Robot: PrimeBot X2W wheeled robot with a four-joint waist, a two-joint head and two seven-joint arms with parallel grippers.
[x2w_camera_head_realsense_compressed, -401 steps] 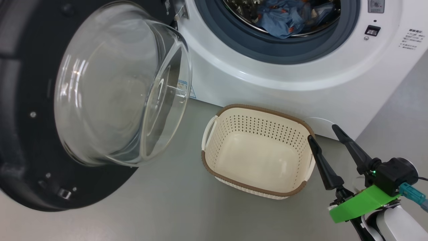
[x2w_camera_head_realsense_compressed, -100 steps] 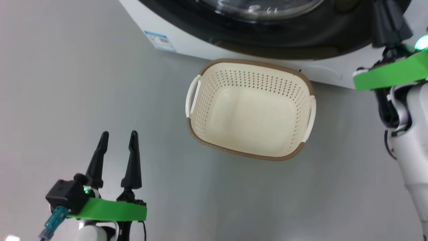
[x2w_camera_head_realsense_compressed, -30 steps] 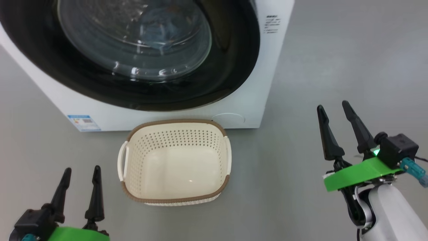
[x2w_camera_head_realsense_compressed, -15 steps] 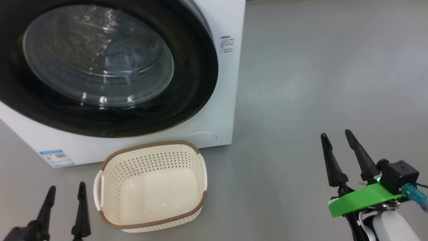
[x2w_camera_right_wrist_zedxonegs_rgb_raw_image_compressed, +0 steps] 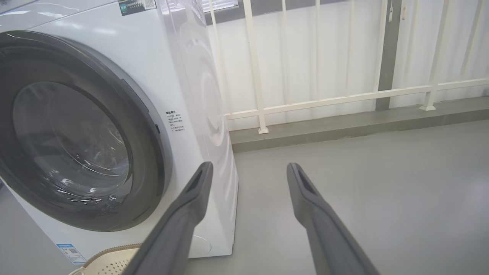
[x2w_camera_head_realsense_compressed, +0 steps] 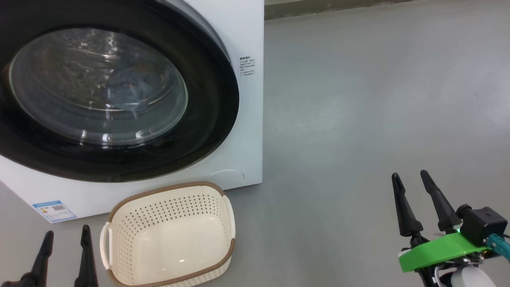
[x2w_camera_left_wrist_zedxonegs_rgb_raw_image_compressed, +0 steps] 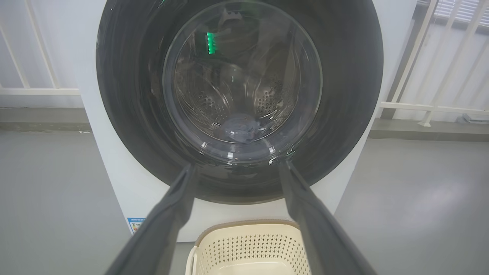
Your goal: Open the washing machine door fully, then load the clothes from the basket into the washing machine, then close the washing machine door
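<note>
Judging from the layout, the task looks at or near its end, so the main risks are a false finish.

- **Washing machine** (x2w_camera_head_realsense_compressed: 251,131): big white box at upper left of the head view, on the grey floor (x2w_camera_head_realsense_compressed: 358,119). Nothing is pushing on it, so there is low risk of it shifting.
- **Door** (x2w_camera_head_realsense_compressed: 207,127): the black ring lies flush on the machine front in all three views and looks closed. I cannot tell if the latch caught. If it did not, the door could spring ajar and the last step would be undone.
- **Glass window** (x2w_camera_head_realsense_compressed: 95,87): it bulges into the drum. Fabric pinched at the seal would stop the latch, but the seal edge is hidden, so I cannot tell.
- **Basket** (x2w_camera_head_realsense_compressed: 159,209): empty, on the floor just in front of the machine, below the door. It sits between robot and machine, so a forward roll or a re-push on the door could knock or tip it.
- **Clothes** (x2w_camera_head_realsense_compressed: 127,89): a blue bundle seen through the glass, low in the drum.
- **Left gripper** (x2w_camera_head_realsense_compressed: 66,231): fingers spread wide, holding nothing, just beside the basket's white handle (x2w_camera_head_realsense_compressed: 104,245). A sideways swing could hook the handle and drag the basket.
- **Right gripper** (x2w_camera_head_realsense_compressed: 408,173): fingers wide apart and empty, well apart from machine and basket. Least risk.
</note>
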